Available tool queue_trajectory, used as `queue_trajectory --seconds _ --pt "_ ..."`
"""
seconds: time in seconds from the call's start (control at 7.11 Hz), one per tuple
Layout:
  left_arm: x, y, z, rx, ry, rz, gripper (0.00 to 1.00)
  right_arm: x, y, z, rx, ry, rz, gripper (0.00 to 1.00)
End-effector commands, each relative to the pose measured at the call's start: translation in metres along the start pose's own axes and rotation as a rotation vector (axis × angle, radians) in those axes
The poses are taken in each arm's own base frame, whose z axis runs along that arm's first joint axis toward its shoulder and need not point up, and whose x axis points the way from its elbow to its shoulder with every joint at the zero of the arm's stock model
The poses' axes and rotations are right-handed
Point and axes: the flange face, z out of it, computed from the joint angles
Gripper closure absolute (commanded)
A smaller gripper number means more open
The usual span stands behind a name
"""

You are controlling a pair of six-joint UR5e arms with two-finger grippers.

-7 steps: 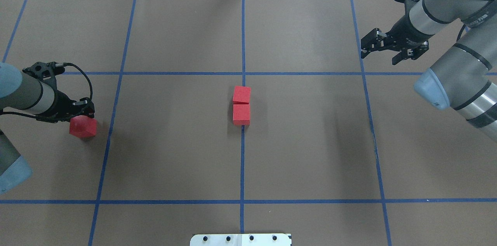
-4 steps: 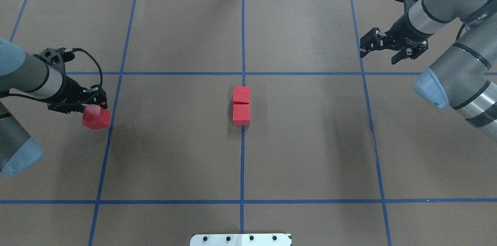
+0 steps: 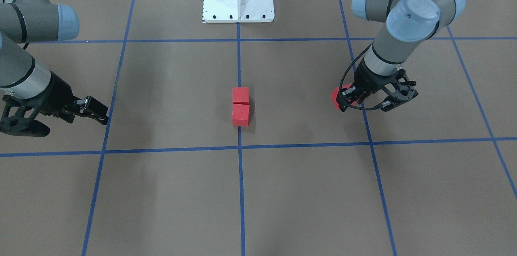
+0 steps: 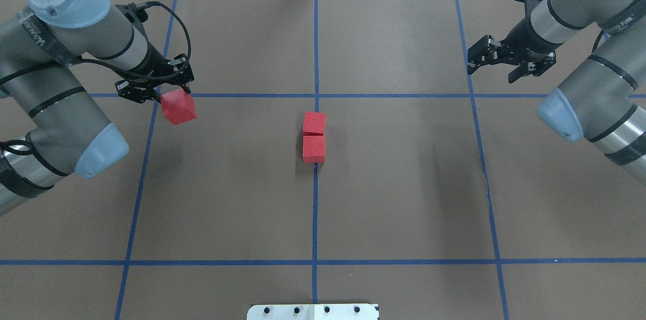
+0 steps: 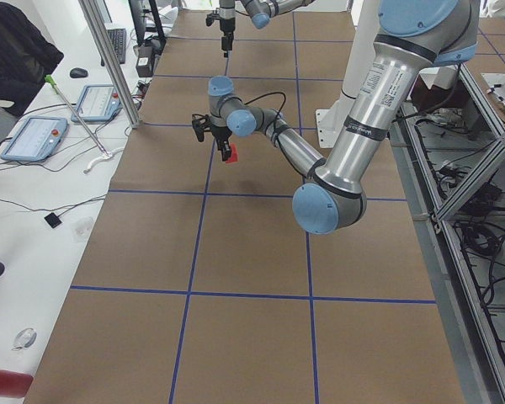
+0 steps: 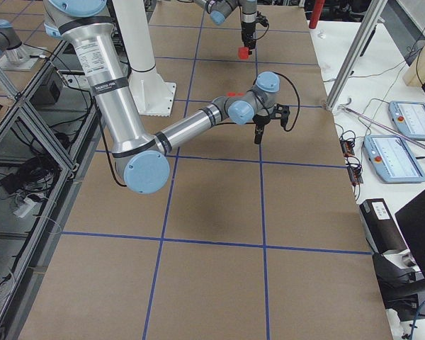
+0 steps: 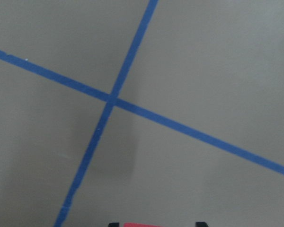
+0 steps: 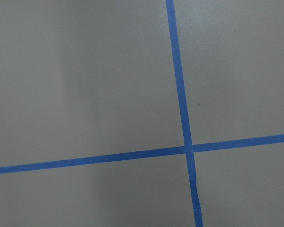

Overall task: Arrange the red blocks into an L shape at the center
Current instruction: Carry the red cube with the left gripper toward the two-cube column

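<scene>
Two red blocks sit at the center of the brown table (image 4: 404, 183), on the blue tape line (image 4: 315, 57) that runs away from the robot. The near block (image 4: 314, 149) and the far block (image 4: 314, 123) touch face to face, forming a short straight row. The far one is turned slightly out of square.

The third red block (image 4: 177, 106) is well to the left of that pair, clamped between the fingers of the left gripper (image 4: 169, 92). It appears to hang above the table rather than rest on it. The left wrist camera shows only a sliver of red at its bottom edge, between two dark fingertips, with a crossing of tape lines below.

A second ago this gripper and its block were at the table's far left edge, nearer the robot. Since then they have swung farther away and to the right, crossing a tape line toward the middle squares. The two center blocks have not moved.

The right gripper (image 4: 490, 71) has stayed at the far right, jaws apart and empty.

This looks like the carry stage. Judging by the layout, the L needs the held block set down touching the side of one end block.
</scene>
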Motion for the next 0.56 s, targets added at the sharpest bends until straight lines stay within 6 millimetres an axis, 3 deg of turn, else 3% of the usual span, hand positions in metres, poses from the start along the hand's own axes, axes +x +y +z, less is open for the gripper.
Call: queue_trajectory --seconds 0.0,0.14,0.28,0.42 --pt "0.049 0.023 0.020 0.018 -0.050 -0.159 1.00 0.001 0.000 0.000 0.002 0.002 0.002 0.01" --pt "0.068 0.025 0.015 0.021 -0.042 -0.264 1.00 0.001 -0.001 0.000 0.015 0.010 0.001 0.01" --pt "0.102 0.016 0.031 0.025 -0.056 -0.450 1.00 0.001 -0.001 -0.001 0.016 0.009 -0.002 0.01" --pt "0.160 0.015 0.049 0.027 -0.094 -0.540 1.00 0.001 -0.001 -0.001 0.018 0.010 -0.002 0.01"
